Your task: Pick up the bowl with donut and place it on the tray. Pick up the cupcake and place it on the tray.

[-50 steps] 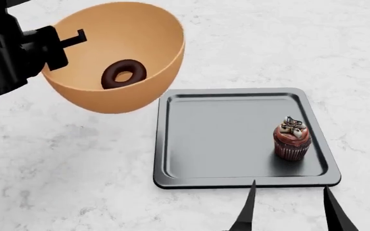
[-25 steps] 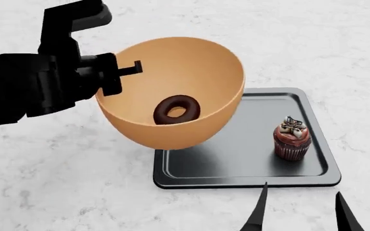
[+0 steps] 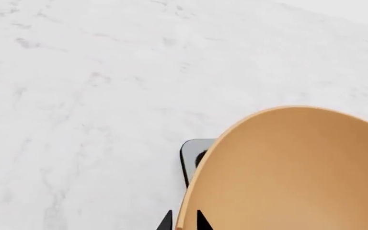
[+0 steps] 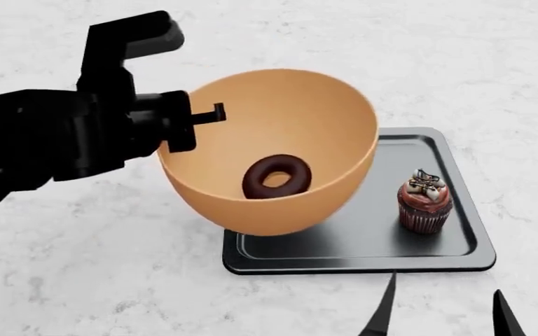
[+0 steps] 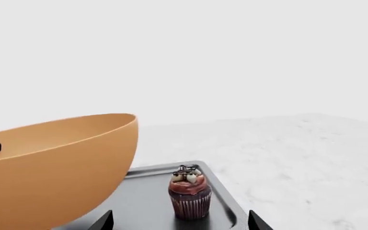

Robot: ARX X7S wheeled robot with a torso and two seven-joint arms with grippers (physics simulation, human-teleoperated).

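My left gripper (image 4: 177, 130) is shut on the left rim of the tan-orange bowl (image 4: 297, 115) and holds it tilted over the left half of the dark grey tray (image 4: 442, 248). The chocolate donut (image 4: 277, 176) lies inside the bowl, low on its wall. In the left wrist view the bowl (image 3: 299, 172) fills the corner, its rim pinched in the left gripper (image 3: 182, 219), with a tray corner (image 3: 189, 152) beyond. The cupcake (image 4: 424, 199) stands upright on the tray's right side. My right gripper (image 4: 444, 288) is open just off the tray's near edge. The right wrist view shows the right gripper (image 5: 180, 223), cupcake (image 5: 189, 191), tray (image 5: 147, 199) and bowl (image 5: 50, 167).
The tray rests on a white marble-patterned tabletop (image 4: 82, 266) that runs out on every side. My black left arm (image 4: 45, 147) reaches in from the left above the table.
The left gripper has carried the bowl with the donut rightwards and down, from off the tray's far left corner to over its left half. The right gripper has drawn back slightly.
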